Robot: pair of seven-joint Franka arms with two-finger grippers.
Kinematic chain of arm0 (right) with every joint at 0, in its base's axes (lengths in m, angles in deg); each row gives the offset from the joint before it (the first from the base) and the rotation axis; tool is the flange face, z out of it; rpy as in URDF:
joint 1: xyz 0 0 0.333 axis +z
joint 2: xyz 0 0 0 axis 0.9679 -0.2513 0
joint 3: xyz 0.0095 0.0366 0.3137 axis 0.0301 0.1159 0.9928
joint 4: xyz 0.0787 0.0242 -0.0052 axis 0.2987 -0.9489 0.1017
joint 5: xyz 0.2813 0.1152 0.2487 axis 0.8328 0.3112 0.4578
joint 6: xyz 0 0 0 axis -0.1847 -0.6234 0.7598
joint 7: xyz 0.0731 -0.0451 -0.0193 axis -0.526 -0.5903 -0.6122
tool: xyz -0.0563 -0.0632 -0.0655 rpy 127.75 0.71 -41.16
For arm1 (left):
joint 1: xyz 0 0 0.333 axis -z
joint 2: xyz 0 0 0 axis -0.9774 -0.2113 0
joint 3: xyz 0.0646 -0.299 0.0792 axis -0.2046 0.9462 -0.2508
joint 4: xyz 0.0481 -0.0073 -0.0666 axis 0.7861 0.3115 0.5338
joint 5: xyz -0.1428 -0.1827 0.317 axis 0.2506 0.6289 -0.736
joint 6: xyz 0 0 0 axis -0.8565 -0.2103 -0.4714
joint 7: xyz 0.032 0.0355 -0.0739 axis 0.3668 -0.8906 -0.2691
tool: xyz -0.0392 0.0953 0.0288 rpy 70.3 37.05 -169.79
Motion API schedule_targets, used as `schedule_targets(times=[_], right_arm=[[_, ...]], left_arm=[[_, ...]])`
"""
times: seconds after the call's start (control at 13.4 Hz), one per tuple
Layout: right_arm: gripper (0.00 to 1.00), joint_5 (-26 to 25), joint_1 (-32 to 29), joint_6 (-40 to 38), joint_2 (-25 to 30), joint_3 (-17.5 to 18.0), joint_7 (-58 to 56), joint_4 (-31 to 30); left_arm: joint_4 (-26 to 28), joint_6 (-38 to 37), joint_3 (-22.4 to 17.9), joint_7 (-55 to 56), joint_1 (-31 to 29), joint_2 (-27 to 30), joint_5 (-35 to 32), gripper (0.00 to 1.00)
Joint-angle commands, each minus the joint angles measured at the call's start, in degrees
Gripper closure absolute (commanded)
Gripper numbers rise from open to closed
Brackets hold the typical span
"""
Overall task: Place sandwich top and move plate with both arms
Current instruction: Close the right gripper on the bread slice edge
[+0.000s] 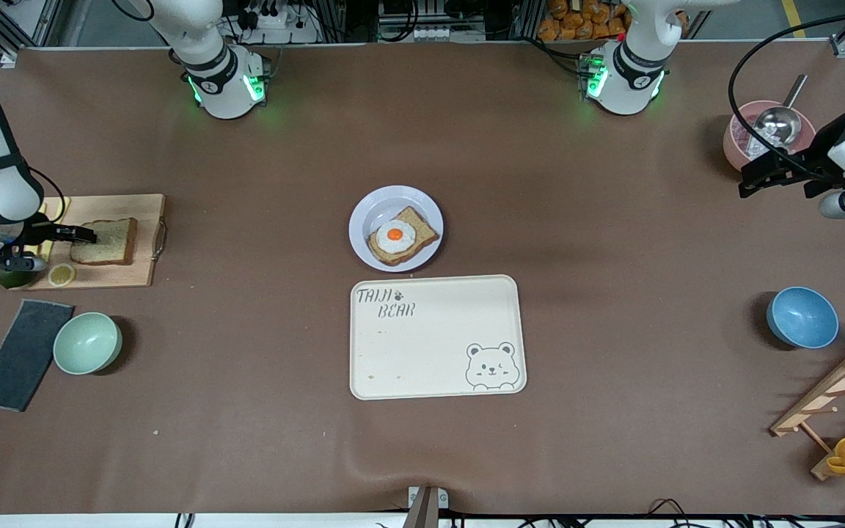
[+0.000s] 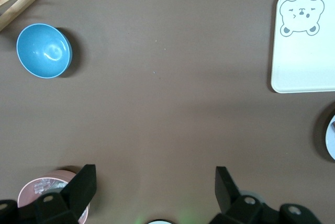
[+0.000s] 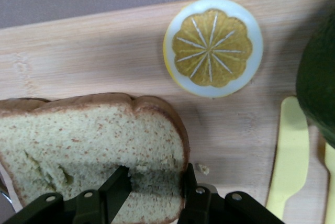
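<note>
**Two grippers, one on the bread**

Right gripper point(image 3: 152, 192) low on the wooden board point(image 1: 140, 213), fingers straddling one edge of the sandwich top point(image 3: 89, 145), contact hard to confirm. Lemon slice point(image 3: 212, 46) just beside; green fruit point(image 3: 319, 77) cut off. Left gripper point(image 2: 154, 187) waiting, spread wide, over the pink bowl point(image 2: 39, 190). Plate point(image 1: 378, 213) mid-table, well apart, carrying egg toast point(image 1: 400, 236).

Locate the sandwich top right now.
The sandwich top lies on the wooden cutting board at the right arm's end of the table, beside a lemon slice, between the right gripper's fingers.
</note>
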Motion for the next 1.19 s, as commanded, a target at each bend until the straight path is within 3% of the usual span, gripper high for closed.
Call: schedule_targets(times=[0.0,0.52,0.9,1.12], right_arm=[[1.0,-0.03,-1.76,0.59,-0.82,0.32,-2.41,0.34],[1.0,-0.03,-1.41,-0.11,0.23,0.41,-4.7,1.22],[1.0,-0.03,-0.54,-10.64,1.46,0.85,-5.92,7.88],[1.0,0.06,-0.53,-17.06,3.83,3.13,-6.02,11.49]], left_arm=[[-1.1,-0.01,0.14,1.08,-0.11,-0.41,0.87,0.0],[-1.1,0.08,0.14,0.9,-0.2,-0.41,0.78,0.0],[-1.18,0.08,0.14,0.9,-0.46,-0.32,0.87,0.0],[-1.18,-0.01,0.14,0.81,-0.55,-0.32,0.87,0.0]])
